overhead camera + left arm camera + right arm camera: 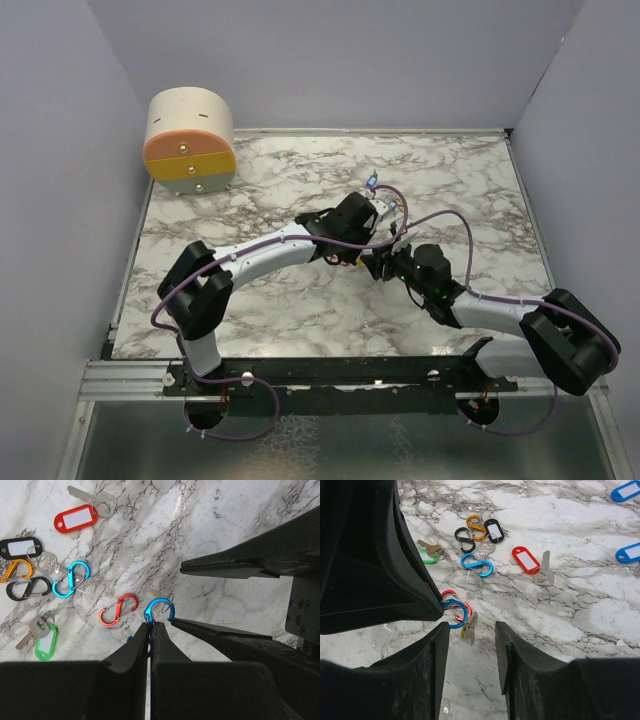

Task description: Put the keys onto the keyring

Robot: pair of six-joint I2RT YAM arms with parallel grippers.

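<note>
Top view: both arms reach to mid-desk (270, 320). The left end effector (362, 248) and right end effector (388, 266) sit tip to tip, too small here to read either grip.

Left wrist view: the left end effector (151, 626) is pinched fully closed on the blue keyring (159, 611), whose loop pokes out past the fingertips. The right end effector's fingers (225, 569) reach in from the right, spread with nothing between them; the lower fingertip is just beside the loop. A red clip (117, 610) lies near it. Loose clips (71, 578) and tagged keys (77, 517) lie well off to the left.

Right wrist view: the right end effector (472, 626) is about half spread and empty. A key (469, 625) dangles at the keyring (456, 611), its long axis pointing roughly back into the gap. It sits just ahead, nearer the finger on the picture's left. It is threaded on. The right arm is nearer for key work — likely needs lining up on that axis before closing.
</note>
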